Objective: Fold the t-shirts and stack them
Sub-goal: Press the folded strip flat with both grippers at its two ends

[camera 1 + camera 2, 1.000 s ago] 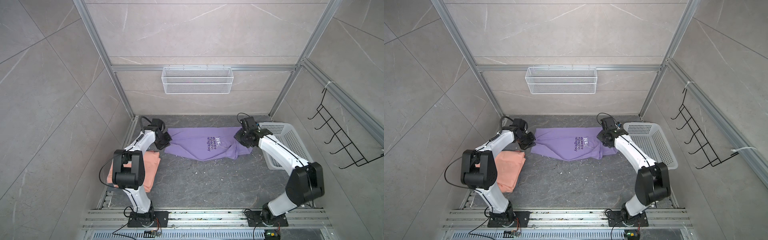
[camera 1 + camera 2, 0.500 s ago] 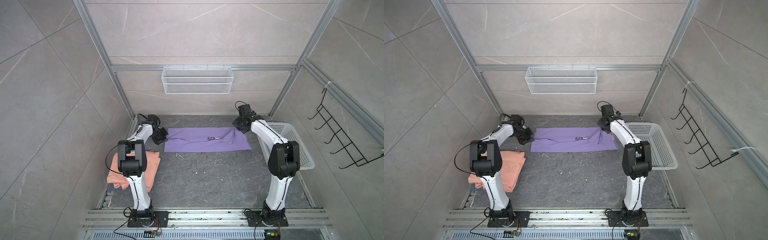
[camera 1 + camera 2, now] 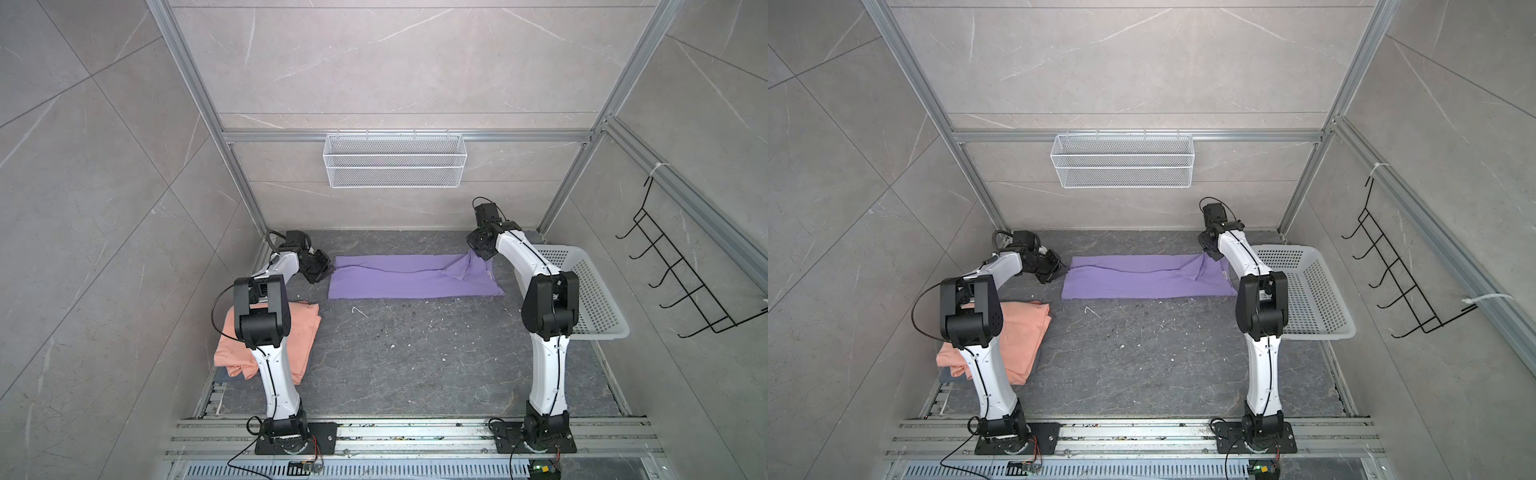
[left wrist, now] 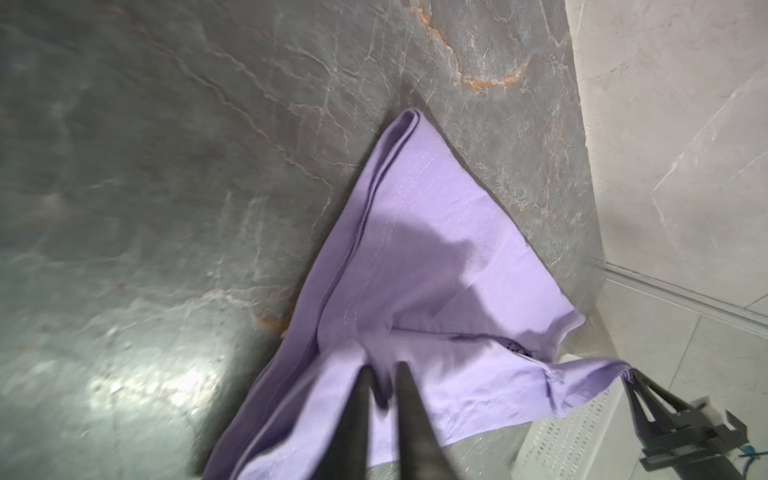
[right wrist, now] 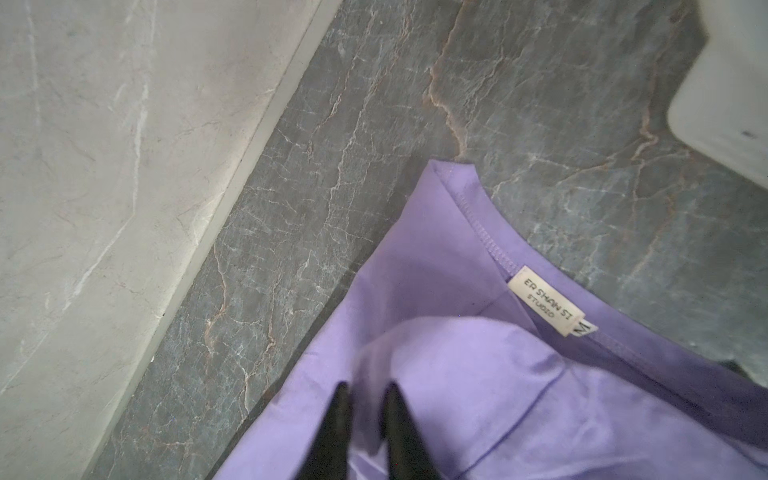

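Your left gripper [image 4: 384, 368], right gripper [image 5: 365, 386]: jaws closed on lavender t-shirt [image 3: 407, 282] ends; salmon t-shirt [image 3: 303, 332] apart.

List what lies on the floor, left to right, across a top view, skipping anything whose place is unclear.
salmon t-shirt → lavender t-shirt → white basket
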You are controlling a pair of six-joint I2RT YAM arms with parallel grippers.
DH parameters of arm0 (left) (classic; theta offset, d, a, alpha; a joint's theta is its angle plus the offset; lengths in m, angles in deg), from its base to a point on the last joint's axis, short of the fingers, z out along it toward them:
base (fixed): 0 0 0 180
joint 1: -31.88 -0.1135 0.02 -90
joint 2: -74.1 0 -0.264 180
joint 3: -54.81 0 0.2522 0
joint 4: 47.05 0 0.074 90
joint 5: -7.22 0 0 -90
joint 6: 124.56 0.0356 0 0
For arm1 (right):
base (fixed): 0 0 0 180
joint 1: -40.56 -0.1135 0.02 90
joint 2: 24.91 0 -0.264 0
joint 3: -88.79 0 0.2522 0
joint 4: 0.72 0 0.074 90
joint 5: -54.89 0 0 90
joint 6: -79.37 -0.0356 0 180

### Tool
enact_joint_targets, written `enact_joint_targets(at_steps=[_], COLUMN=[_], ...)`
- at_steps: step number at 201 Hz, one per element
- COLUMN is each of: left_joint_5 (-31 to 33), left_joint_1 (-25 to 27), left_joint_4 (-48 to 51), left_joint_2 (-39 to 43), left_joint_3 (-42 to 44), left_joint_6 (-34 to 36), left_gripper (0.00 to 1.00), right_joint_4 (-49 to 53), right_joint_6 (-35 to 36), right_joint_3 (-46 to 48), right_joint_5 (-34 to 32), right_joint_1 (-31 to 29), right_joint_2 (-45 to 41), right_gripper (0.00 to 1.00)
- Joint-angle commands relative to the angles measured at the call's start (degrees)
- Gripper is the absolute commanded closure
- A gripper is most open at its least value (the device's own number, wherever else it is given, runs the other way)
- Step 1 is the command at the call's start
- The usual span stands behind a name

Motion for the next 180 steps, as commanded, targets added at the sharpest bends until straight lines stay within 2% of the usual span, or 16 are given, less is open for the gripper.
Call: enact_joint_targets(at_steps=[1,36,71,85,105,134,180], left_joint_5=[-1.8,1.6,3.2,2.7,2.2,1.1,1.2], left_joint_1=[-0.2,-0.2,0.0,0.2,0.8,2.3,3.4], left_joint_4=[-2.3,-3.3,-1.4,-1.2,-1.2,-1.0,-1.2], left_joint_2=[-1.1,3.0,8.0,10.2,13.6,18.0,22.4], left_joint_3=[-1.6,1.0,3.8,5.7,8.8,12.1,15.5], left_joint_6=[-2.3,-2.2,-1.0,-0.7,-0.8,-0.5,-0.9], left_gripper=[0.44,0.34,0.34,0.34,0.34,0.34,0.34], right_joint_4=[-2.9,-6.6,-2.1,-5.1,-7.3,-8.4,-9.9], right_joint_6=[3.9,5.5,2.2,1.4,-3.3,-5.4,-7.7], right_joint_3=[-0.4,7.2,16.3,22.1,27.5,29.4,26.1], right_joint_5=[1.2,1.3,3.9,7.2,9.5,10.0,10.3], right_joint_1=[0.3,0.3,0.2,-0.1,-1.0,-2.7,-4.2], right_joint_2=[0.7,-6.5,-12.2,-14.1,-15.7,-15.6,-10.2], right_gripper=[0.49,0.42,0.42,0.42,0.42,0.42,0.42])
